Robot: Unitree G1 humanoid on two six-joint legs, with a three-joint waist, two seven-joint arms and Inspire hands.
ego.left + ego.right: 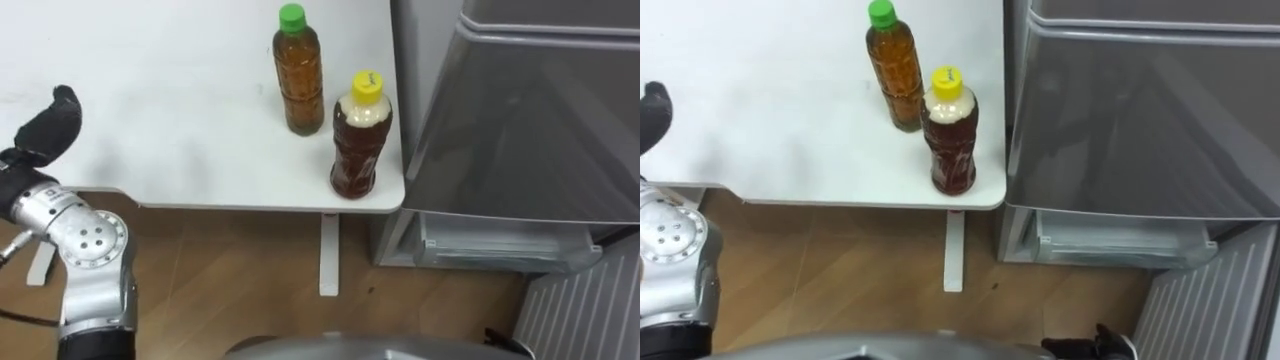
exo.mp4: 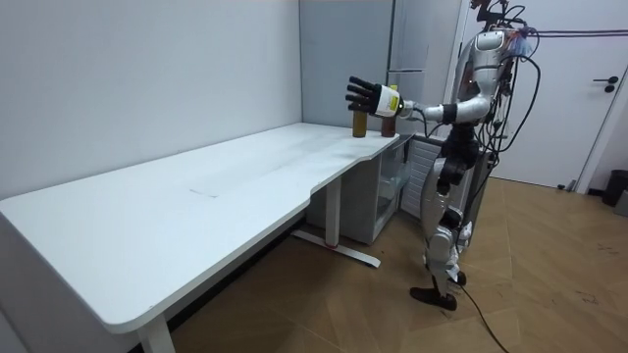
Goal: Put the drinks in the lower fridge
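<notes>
Two drinks stand on the white table (image 1: 180, 90) near its right corner. One is a green-capped tea bottle (image 1: 298, 70); the other is a yellow-capped brown bottle (image 1: 361, 140), closer to the edge. My left hand (image 1: 47, 122) is raised over the table's left part, open and empty, well away from both bottles. In the room view the same hand (image 2: 363, 95) is spread above the bottles (image 2: 361, 124). The grey fridge (image 1: 530, 130) stands just right of the table. Its lower compartment (image 1: 495, 245) stands wide open.
I stand at the table's end beside the fridge, on a wooden floor (image 1: 240, 270). A white table leg (image 1: 329, 255) stands under the corner. A white ribbed panel (image 1: 590, 310) is at the lower right.
</notes>
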